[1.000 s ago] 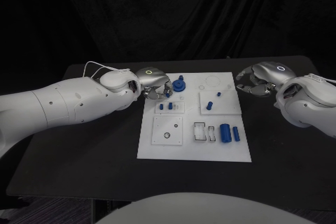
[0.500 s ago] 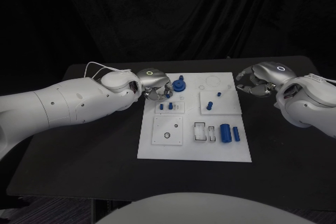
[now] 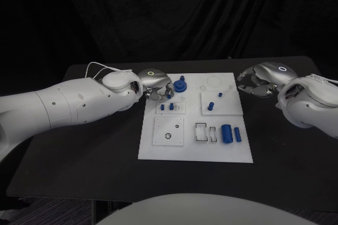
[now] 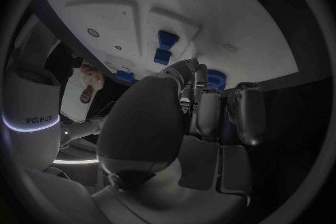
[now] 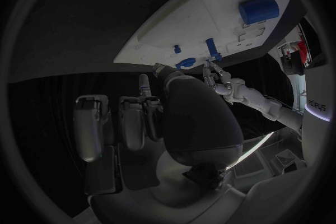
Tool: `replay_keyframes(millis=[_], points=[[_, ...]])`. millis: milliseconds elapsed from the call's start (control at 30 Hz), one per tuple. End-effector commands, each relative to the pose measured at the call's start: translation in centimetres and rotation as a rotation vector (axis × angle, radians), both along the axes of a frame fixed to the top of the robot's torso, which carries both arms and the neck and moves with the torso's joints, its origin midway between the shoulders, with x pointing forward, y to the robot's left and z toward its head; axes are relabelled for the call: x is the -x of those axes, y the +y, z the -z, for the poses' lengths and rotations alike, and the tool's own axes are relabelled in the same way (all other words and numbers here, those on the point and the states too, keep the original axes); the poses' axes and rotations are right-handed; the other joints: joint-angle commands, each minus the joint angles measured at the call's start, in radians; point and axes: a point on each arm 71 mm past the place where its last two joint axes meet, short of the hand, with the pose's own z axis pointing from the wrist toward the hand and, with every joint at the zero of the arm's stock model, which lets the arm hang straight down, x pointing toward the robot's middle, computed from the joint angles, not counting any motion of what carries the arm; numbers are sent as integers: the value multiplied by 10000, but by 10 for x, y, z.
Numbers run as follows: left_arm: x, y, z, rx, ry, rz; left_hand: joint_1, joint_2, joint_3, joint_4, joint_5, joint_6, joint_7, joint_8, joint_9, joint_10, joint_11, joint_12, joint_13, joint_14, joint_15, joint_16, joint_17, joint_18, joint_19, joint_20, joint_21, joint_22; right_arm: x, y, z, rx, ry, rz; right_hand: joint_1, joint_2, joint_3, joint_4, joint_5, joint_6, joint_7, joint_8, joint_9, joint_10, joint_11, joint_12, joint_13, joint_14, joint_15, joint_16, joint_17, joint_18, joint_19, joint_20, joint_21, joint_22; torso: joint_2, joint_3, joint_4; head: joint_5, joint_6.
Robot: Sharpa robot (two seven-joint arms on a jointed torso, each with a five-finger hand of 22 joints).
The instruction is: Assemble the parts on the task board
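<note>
The left silver hand (image 3: 156, 85) hovered with fingers curled around a small blue peg beside the blue round part (image 3: 180, 85) at the white task board's (image 3: 196, 155) far edge; a careless reach risked toppling it. The right silver hand (image 3: 259, 81) waited, holding nothing.

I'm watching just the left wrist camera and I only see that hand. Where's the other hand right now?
Observer: The right hand hangs over the black table, just past the far right corner of the white board, not over the board.
Operator: Did it grab a blue piece?
Observer: No. The right wrist view shows its fingers with nothing in them.
Operator: What's at the end of the board closest to the robot?
Observer: A fat blue cylinder lies there on its side, with a thin blue cylinder right beside it, by the board's right edge.
</note>
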Motion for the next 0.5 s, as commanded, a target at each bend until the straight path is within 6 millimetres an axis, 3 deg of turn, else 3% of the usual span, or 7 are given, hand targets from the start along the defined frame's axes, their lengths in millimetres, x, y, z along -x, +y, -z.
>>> replay_keyframes(millis=[33,167,500], points=[[0,0,4,-162,201,-66,-74,42,75,0,-285,-702,-265,-428,-246,-373,135,-400,-156,-136,76,-115,-153,-56,-121,29,-156,1785,0,0,0,34,10,59,-11,69,53,-20,-15,64,16,-39,-9,362,-54,-47,1830,1037,-50,30,2634,10,857,-82,-64,2516,-2,0,-8,12,-2],[0,2,4,-115,114,-117,-148,-110,186,73,-486,-1578,-537,-450,-596,-875,292,-979,-427,-247,195,-218,-337,-26,-216,149,-329,1742,0,-1,0,35,9,64,-11,69,53,-20,-15,64,16,-39,-9,362,-54,-47,1830,1037,-50,30,2634,10,857,-82,-64,2516,-3,3,-8,13,-2],[-1,11,-2,360,-597,-175,-135,-179,227,117,-554,-2298,-848,-453,-962,-1177,329,-1319,-590,-254,232,-205,-348,-17,-219,202,-381,1741,0,-1,0,36,6,62,-11,69,53,-20,-15,64,16,-39,-9,362,-54,-47,1830,1037,-50,30,2634,10,857,-82,-64,2516,-5,-2,0,-2,-2]])
